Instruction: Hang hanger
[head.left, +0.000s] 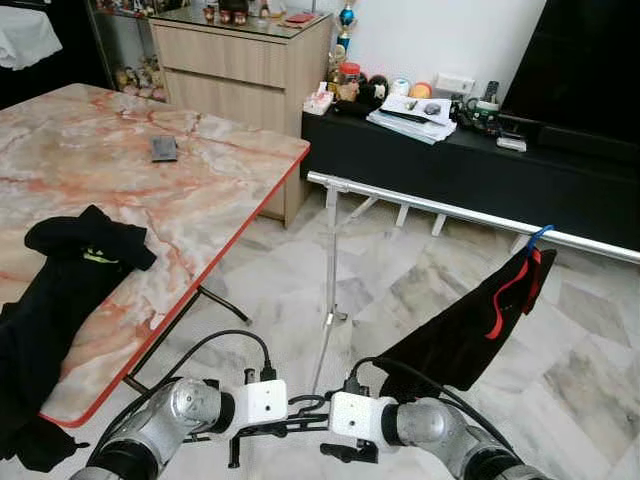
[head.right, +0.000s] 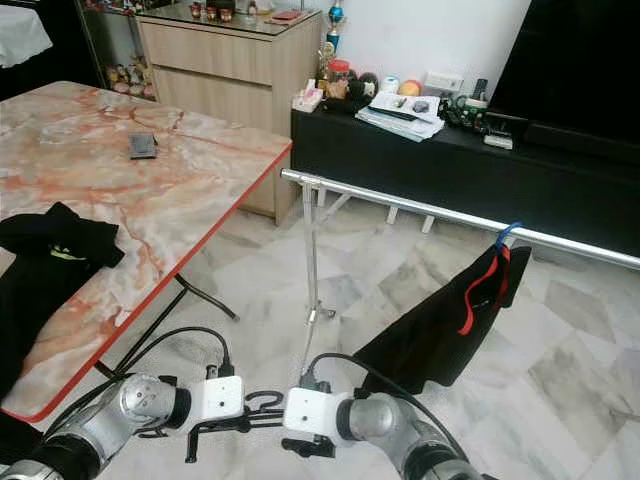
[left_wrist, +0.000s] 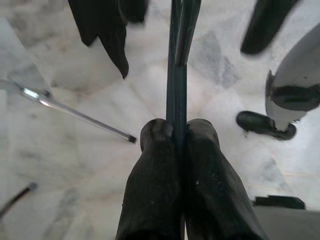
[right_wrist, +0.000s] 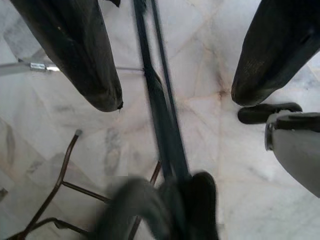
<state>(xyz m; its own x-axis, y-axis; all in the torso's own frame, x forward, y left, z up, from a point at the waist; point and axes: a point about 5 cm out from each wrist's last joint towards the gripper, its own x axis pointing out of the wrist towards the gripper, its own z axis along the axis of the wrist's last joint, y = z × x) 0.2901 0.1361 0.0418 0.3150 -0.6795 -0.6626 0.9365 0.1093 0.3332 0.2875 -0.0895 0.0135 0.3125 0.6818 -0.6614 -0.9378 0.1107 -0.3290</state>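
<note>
A thin black hanger is held low in front of me, above the marble floor. My left gripper is shut on its dark bar, fingertips pressed together around it. My right gripper is open, its two fingers spread wide on either side of the hanger without touching it. The two wrists face each other. A silver clothes rail crosses the room ahead, at some distance beyond the grippers. A black garment with red trim hangs from it on a blue hook.
A marble-top folding table with a red edge stands on the left, with black clothes and a small dark item on it. Behind the rail are a low black console and a wooden cabinet. The rail's stand is straight ahead.
</note>
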